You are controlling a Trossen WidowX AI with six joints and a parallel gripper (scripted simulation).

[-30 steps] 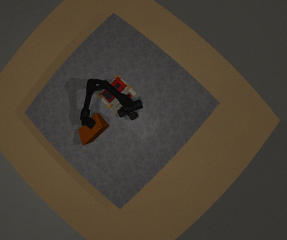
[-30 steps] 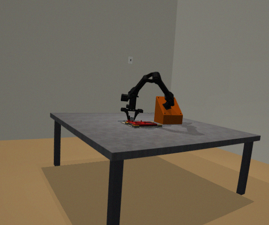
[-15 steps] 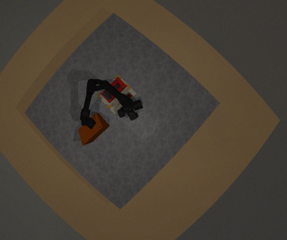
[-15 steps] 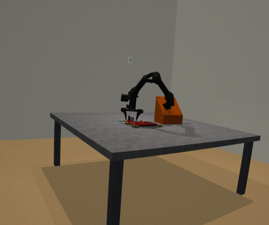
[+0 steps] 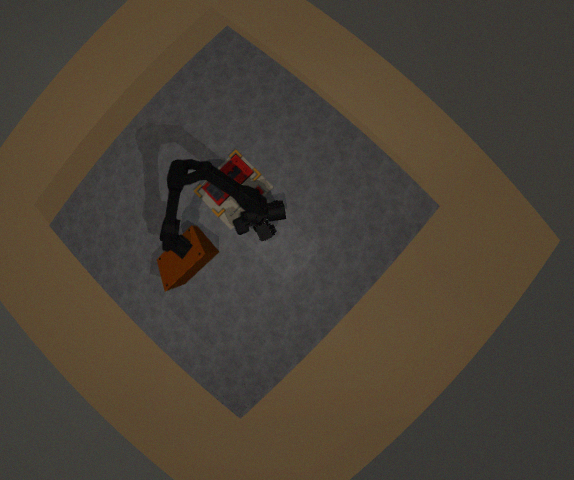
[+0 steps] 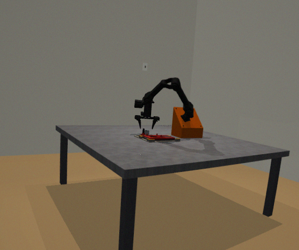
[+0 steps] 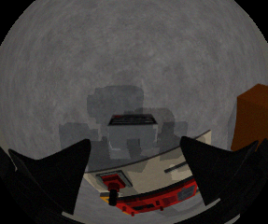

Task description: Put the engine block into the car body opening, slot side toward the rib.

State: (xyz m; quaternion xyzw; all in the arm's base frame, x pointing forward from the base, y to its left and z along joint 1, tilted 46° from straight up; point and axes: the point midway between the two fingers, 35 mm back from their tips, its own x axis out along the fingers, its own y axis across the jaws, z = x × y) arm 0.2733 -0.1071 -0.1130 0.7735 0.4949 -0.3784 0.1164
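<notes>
The grey engine block [image 7: 133, 135] with a black ribbed end [image 7: 133, 120] stands upright between and below my fingers in the wrist view. In the exterior view the grey block [image 6: 146, 132] sits beside a short black post. My gripper [image 6: 146, 128] [image 7: 136, 144] is open and empty, its fingertips a little above the block, one on each side. The red car body part [image 5: 240, 162] [image 6: 161, 137] [image 7: 168, 200] lies on a pale base [image 5: 229, 217] [image 7: 143, 179]. The block's lower end, its opening, the slot side and the rib are hidden or too small to tell. The top view hides the block beneath the arm.
The orange wedge-shaped stand [image 5: 181, 263] [image 6: 191, 132] [image 7: 260, 117] carries the arm's base. Yellow corner brackets [image 5: 235, 153] surround the red part. The black post [image 7: 113, 197] rises from a small red square near one fingertip. All stand on the grey table [image 5: 297, 289] [image 6: 198, 158].
</notes>
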